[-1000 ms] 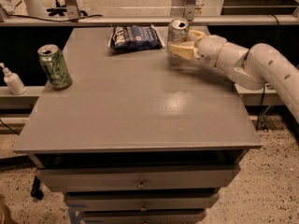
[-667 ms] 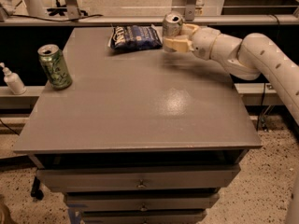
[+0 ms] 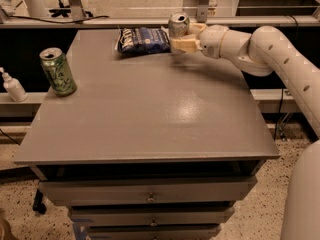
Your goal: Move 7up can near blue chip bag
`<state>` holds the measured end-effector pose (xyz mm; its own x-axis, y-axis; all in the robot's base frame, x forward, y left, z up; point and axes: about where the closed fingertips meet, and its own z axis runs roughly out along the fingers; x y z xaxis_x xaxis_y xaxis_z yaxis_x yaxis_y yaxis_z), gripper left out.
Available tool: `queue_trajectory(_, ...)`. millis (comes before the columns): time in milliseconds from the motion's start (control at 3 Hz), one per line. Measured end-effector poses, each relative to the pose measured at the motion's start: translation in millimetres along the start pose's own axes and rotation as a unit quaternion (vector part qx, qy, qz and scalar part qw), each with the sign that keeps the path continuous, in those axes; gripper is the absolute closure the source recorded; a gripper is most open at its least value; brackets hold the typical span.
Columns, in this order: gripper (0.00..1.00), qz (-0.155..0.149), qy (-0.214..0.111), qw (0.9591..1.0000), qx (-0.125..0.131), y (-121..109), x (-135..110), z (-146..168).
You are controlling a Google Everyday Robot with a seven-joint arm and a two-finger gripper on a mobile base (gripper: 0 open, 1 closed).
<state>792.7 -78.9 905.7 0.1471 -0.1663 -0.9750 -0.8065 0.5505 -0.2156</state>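
Observation:
The 7up can (image 3: pixel 178 24), silver with a silver top, is held upright in my gripper (image 3: pixel 181 38) at the far side of the grey table (image 3: pixel 150 119), slightly above or at the tabletop. The beige fingers (image 3: pixel 182 45) are closed around the can's lower body. The blue chip bag (image 3: pixel 144 39) lies flat just to the left of the can, almost touching it. My white arm (image 3: pixel 260 46) reaches in from the right.
An all-green patterned can (image 3: pixel 58 71) stands upright near the table's left edge. A small white bottle (image 3: pixel 12 85) stands on a lower shelf left of the table. Drawers (image 3: pixel 150 196) sit under the tabletop. A rail runs behind the table.
My gripper has carried the 7up can leftward and farther back, bringing it right beside the blue chip bag. The bag and the green can have not moved.

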Motion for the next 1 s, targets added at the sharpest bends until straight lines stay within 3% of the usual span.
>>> queue_trajectory(667, 1.0, 0.016, 0.018, 0.9997, 0.001, 1, 17, 1)
queue_trajectory(1000, 0.82, 0.025, 0.025, 0.9994, 0.003, 3, 25, 1)
